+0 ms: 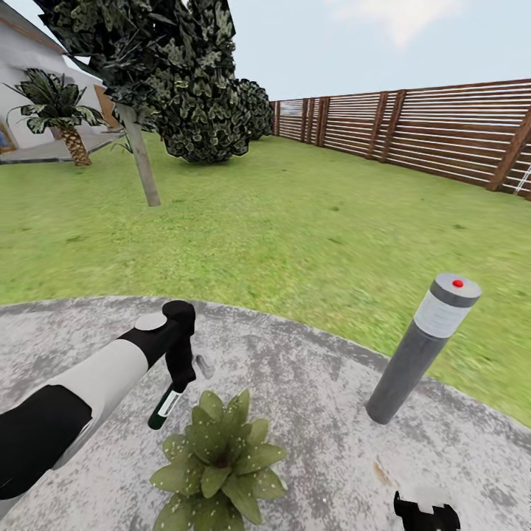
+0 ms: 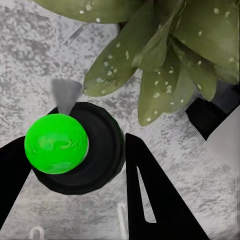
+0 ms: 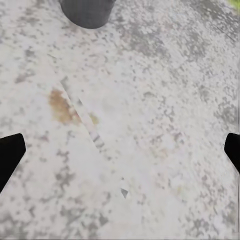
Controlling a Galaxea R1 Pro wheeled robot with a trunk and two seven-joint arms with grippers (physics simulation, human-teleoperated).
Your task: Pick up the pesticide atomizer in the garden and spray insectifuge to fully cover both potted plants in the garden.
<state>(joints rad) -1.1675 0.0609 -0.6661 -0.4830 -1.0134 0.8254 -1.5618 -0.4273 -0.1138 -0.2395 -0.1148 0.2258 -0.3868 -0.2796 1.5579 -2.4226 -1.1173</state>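
The spray bottle (image 1: 165, 405) was hanging in the left tool (image 1: 179, 377), tilted with its dark green body and white label pointing down toward the paving (image 1: 310, 383), right next to the plant. From the left wrist camera you could see the bottle (image 2: 75, 147) end-on, a black round shape with a bright green cap-like blob in the middle, sitting between the two black fingers (image 2: 150, 190), so the left tool (image 2: 70, 165) was clamped on it.

Just beside and below that was one potted plant (image 1: 217, 461), a low rosette of broad pointed leaves speckled with white dots. Its leaves (image 2: 165, 60) were close up in the left wrist camera too, near the bottle, though I couldn't tell if they touched. The pot itself was hidden under the leaves.

Over on the right stood a grey post lamp (image 1: 420, 350) with a red dot on top, leaning a bit, well apart from the plant. The right tool (image 1: 425, 512) sat low near its base, and the right wrist camera showed its fingertips (image 3: 10, 155) spread wide at both edges with nothing between them but stained paving.

Past the paving was the lawn (image 1: 295, 214), a wooden slat fence (image 1: 420, 129), a tree (image 1: 169, 66) and a small palm (image 1: 63, 110) by the house.
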